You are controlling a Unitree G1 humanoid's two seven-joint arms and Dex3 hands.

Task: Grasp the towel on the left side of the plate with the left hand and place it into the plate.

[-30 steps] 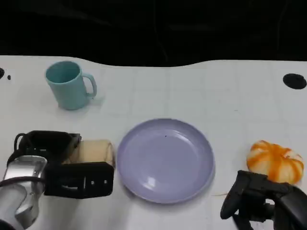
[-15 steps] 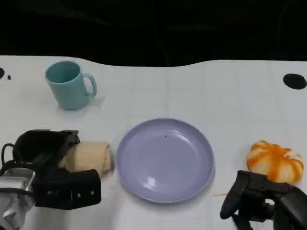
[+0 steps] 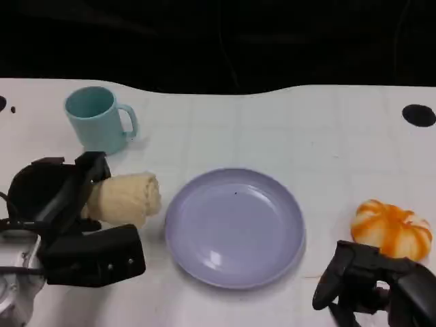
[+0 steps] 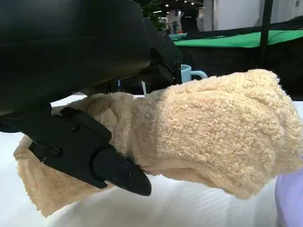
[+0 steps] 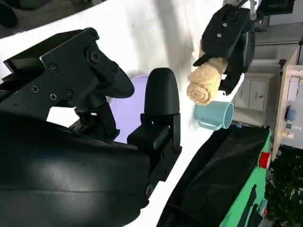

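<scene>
A rolled cream towel [image 3: 125,197] is gripped by my left hand [image 3: 71,221], lifted just left of the lavender plate [image 3: 235,227]. In the left wrist view the black fingers [image 4: 90,156] clamp the towel [image 4: 213,137] from both sides. The right wrist view shows the towel [image 5: 206,85] held off the table by the left hand [image 5: 229,40], with the plate [image 5: 130,104] partly hidden behind my right hand's fingers. My right hand [image 3: 371,286] hovers over the table's front right edge, fingers curled, holding nothing.
A teal mug [image 3: 99,120] stands at the back left, behind the towel. An orange-and-white pumpkin [image 3: 390,229] sits right of the plate, just behind my right hand. A black round mark [image 3: 417,114] lies at the far right.
My left hand has closed on the towel and raised it off the table, shifting a little backward and left. The right hand has not moved.
</scene>
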